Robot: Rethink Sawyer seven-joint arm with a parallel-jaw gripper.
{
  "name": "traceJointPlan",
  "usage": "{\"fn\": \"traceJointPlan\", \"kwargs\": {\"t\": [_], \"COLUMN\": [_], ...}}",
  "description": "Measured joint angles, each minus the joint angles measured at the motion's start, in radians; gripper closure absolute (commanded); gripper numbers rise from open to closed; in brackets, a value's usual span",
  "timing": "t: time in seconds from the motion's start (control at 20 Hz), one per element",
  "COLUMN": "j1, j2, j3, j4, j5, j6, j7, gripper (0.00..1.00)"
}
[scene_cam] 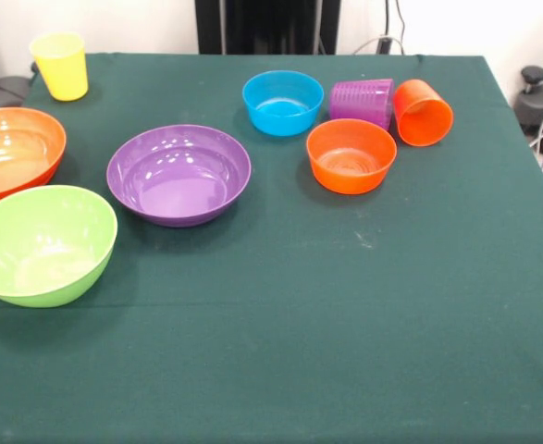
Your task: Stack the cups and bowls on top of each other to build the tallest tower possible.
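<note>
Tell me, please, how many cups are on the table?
3: the yellow cup stands upright at the far left corner; the purple cup and the orange cup lie on their sides at far right, side by side. None appears hidden.

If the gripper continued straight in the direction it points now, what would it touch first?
That cannot be judged: the gripper is not in view. Only the dark pedestal shows at the table's far edge; the small blue bowl is the thing closest below it.
</note>
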Motion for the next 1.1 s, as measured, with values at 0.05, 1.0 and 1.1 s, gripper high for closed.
{"fn": "traceJointPlan", "kwargs": {"t": [0.05,1.0,1.1], "j1": [0.002,0.019,0.032], "j2": [0.000,-0.005,-0.005], "j3": [0.000,0.012,0.012], "j4": [0.005,0.056,0.068], "j5": [0.000,0.000,0.000], "j6": [0.000,-0.047,-0.048], "j7": [0.000,0.000,0.000], "gripper": [0.00,0.00,0.00]}}
